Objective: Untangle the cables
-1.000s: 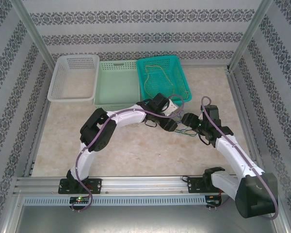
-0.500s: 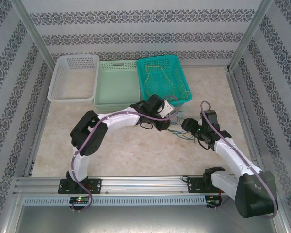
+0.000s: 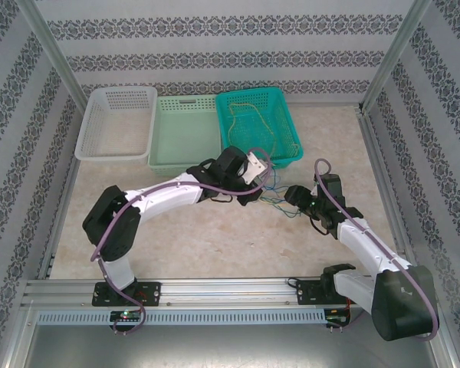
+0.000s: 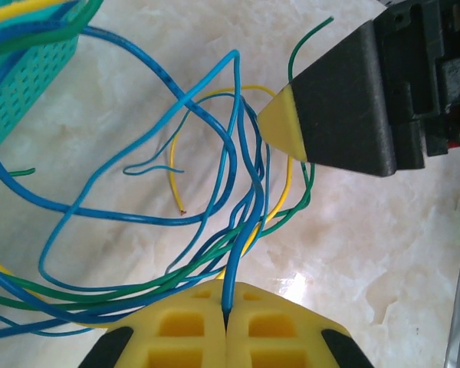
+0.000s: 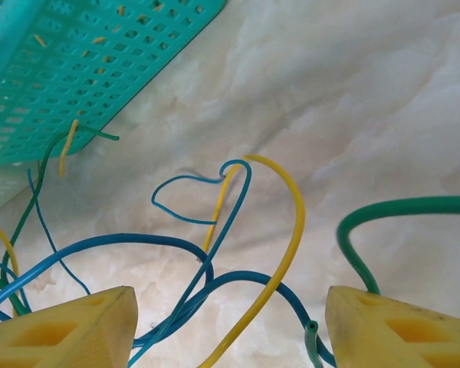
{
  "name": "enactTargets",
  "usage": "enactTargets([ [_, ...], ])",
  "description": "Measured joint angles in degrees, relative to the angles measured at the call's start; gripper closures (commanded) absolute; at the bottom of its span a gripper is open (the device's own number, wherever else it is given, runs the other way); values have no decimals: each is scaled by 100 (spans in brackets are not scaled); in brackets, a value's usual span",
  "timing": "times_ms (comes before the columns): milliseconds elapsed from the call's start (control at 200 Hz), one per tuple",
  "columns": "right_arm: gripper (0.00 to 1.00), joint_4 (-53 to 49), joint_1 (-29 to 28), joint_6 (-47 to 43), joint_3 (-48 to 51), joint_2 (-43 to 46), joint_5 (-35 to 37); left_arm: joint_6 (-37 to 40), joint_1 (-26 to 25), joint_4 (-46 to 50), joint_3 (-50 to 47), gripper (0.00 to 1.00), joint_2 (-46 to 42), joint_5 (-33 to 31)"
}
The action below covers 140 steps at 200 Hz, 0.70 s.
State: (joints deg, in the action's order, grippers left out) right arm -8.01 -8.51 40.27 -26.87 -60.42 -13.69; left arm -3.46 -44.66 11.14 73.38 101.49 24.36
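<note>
Short of the teal basket (image 3: 291, 126), the jaws of the right gripper (image 5: 230, 330) are spread about yellow and blue loops of the cables (image 4: 244, 230). Closer to the basket, a blue strand (image 4: 231, 280) is clamped by the left gripper (image 4: 227, 322), stretched lengthwise towards the right one.

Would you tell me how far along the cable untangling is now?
Done: one yellowish strand lies in the teal perforated basket. In hand: the left gripper is shut on a thin blue wire; the right gripper stands open around the strands. Left: blue, thin green wire and thin yellow wire lie intertwined on the marbled table.
</note>
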Motion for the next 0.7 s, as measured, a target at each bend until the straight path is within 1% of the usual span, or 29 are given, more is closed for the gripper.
enactTargets([
  [135,49,118,0,13,35,-15,-92,0,0,4,-195,100,-177,-197],
  [255,50,146,0,13,81,-153,-98,-2,0,-35,-356,100,-446,-345],
  [390,52,166,-42,13,79,-413,-136,-33,0,-304,-684,100,-887,-411],
  [430,59,170,-81,13,79,-474,-142,-50,0,-415,-769,100,-984,-426],
  [495,79,173,-146,-7,68,-557,-160,-94,0,-603,-907,100,-1104,-437],
  [525,86,173,-153,-11,59,-584,-184,-114,2,-669,-955,100,-1130,-439],
  [535,87,173,-155,20,57,-595,-177,-114,2,-695,-975,100,-1141,-448],
  [540,90,175,-160,42,52,-601,-175,-116,2,-699,-979,100,-1141,-448],
  [594,100,177,-179,-13,24,-640,-177,-149,4,-774,-1047,100,-1156,-476],
  [699,100,127,-186,-15,-46,-654,-83,-221,31,-874,-1196,100,-1215,-586],
])
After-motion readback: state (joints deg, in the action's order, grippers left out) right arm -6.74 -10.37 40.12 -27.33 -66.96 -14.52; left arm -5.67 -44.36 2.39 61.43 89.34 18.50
